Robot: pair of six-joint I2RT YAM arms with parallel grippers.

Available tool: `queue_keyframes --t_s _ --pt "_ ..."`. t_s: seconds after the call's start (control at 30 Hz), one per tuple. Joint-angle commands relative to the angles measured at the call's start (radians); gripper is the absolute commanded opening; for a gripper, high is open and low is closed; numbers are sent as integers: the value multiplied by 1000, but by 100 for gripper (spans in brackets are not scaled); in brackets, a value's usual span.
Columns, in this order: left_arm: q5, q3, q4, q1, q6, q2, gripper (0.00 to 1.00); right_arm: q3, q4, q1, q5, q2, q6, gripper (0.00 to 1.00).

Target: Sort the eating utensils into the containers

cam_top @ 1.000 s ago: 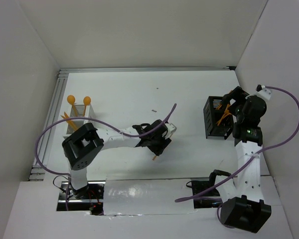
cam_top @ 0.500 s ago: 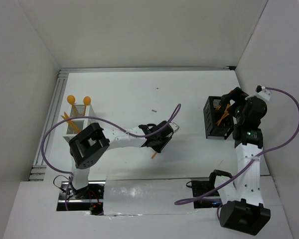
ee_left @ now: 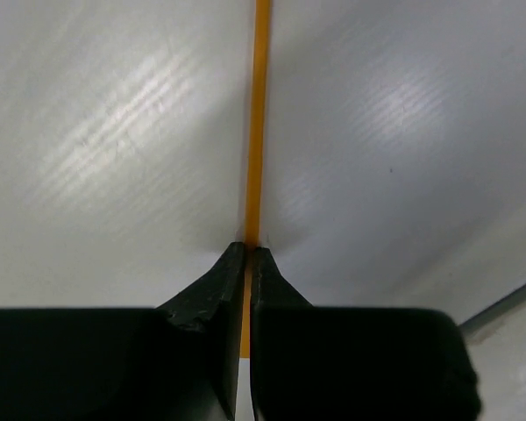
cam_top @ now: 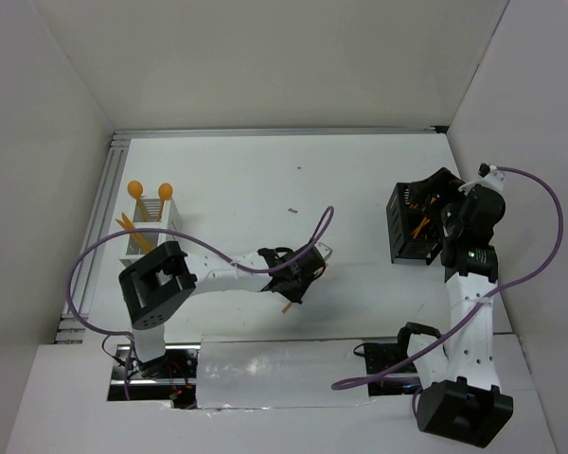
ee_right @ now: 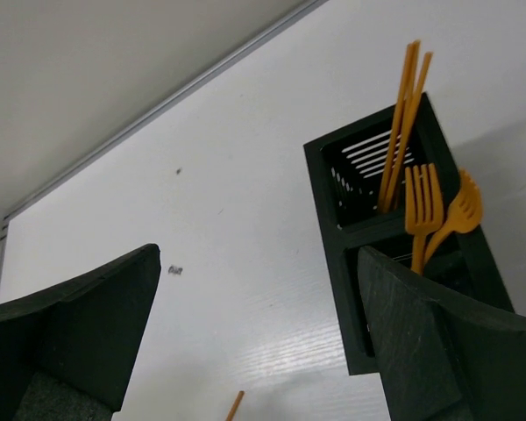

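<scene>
Left gripper (ee_left: 247,249) clamps the thin orange plastic utensil (ee_left: 257,132) at its very tips, right gripper (ee_right: 259,263) gapes open; narrow pinch could let it swivel.

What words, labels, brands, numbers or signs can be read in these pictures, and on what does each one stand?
None can be read. The white caddy, the black caddy, the orange utensils and the table show no text in any view. The green light on the right arm bears no letters.
</scene>
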Motion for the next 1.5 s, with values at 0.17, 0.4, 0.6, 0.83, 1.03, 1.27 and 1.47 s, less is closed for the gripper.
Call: queue_keyframes --t_s 0.17,0.4,0.6,0.83,1.03,1.27,1.47 --pt "72 -131 -65 9 -156 -223 0 -29 73 58 -248 79 47 99" --pt "119 -102 78 99 -113 -341 0 -66 150 250 -264 72 135 100" --pt "129 -39 127 118 -78 -315 0 -98 171 479 -135 132 195 100" --pt "129 36 162 145 -40 -312 0 -117 182 621 -35 205 218 100" --pt "168 94 198 162 -4 -300 0 -140 243 707 2 224 253 96" --pt "210 108 234 162 6 -273 0 -111 253 795 106 299 248 5" --pt "205 58 252 162 13 -315 35 -37 177 769 238 299 195 0"
